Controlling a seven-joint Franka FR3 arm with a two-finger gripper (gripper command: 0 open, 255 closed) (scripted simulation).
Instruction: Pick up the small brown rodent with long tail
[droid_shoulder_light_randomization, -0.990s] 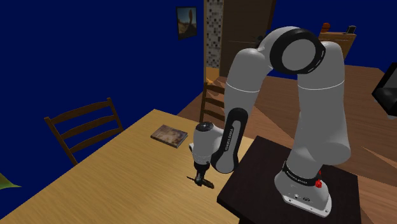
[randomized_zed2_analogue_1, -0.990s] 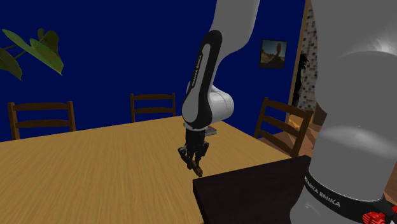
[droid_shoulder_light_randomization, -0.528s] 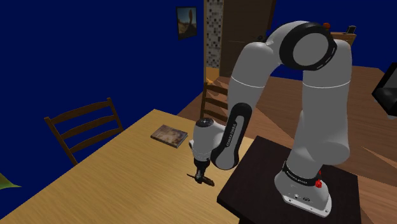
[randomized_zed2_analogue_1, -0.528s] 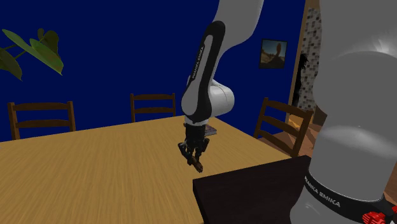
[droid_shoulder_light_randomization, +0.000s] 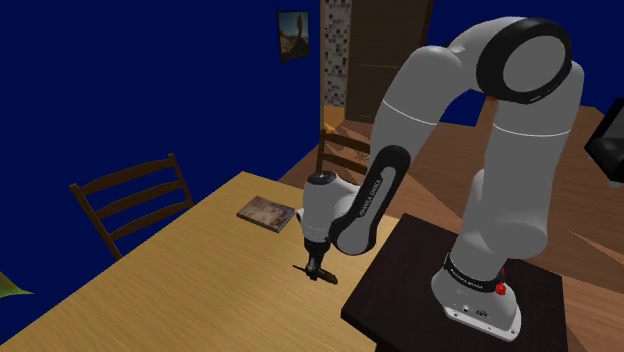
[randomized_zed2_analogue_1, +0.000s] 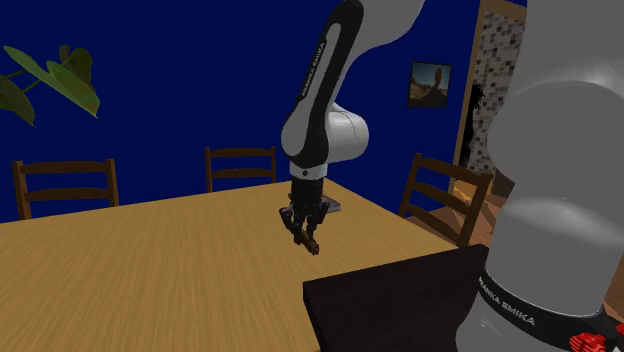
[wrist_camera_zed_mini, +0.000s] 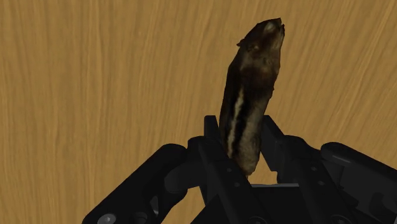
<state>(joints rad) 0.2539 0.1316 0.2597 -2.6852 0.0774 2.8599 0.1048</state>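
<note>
Now climbing higher than a second ago and carrying the catch clear of the wood. Passing, from the shoulder view's left, the chair (droid_shoulder_light_randomization: 130, 195) standing at the table's (droid_shoulder_light_randomization: 180, 275) far edge and the book (droid_shoulder_light_randomization: 266, 212) lying near its far right corner, then reaching the gripper (droid_shoulder_light_randomization: 316, 270) hanging over the edge nearest the stand (droid_shoulder_light_randomization: 400, 285). Pinching the brown rodent (wrist_camera_zed_mini: 249, 95) firmly between both black fingers (wrist_camera_zed_mini: 213, 149), apparently gripping its hind part and leaving the striped body and head poking out beyond the tips. Hovering well above the tabletop rather than just over it, so seemingly finishing the pickup. Needing only steady holding, guarding against slipping.
</note>
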